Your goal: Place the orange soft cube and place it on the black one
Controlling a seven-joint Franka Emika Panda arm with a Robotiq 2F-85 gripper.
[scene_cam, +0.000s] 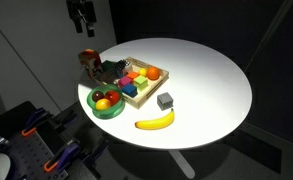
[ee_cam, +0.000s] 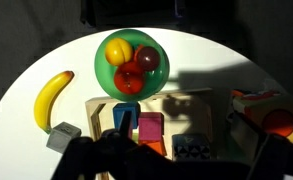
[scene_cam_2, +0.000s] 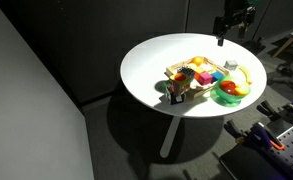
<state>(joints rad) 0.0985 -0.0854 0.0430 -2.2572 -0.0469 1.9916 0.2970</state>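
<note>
In the wrist view a wooden tray (ee_cam: pixel 176 103) holds several coloured blocks. The orange soft cube (ee_cam: pixel 149 146) lies in it just below a pink block (ee_cam: pixel 149 126), with a blue block (ee_cam: pixel 122 118) beside them. A black cube with a pale pattern (ee_cam: pixel 192 148) sits in the tray to the right of the orange one. My gripper (ee_cam: pixel 176 170) shows only as dark fingers at the bottom edge, spread wide and empty, high above the tray. In the first exterior view it hangs high at the table's left side, in the second above the table's far edge (scene_cam: pixel 81 15) (scene_cam_2: pixel 231 20).
A green bowl (ee_cam: pixel 133 62) of round fruit stands next to the tray. A yellow banana (ee_cam: pixel 53 98) and a grey cube (ee_cam: pixel 63 135) lie on the white round table (scene_cam: pixel 206 70). A red-orange toy (ee_cam: pixel 276 120) sits beside the tray.
</note>
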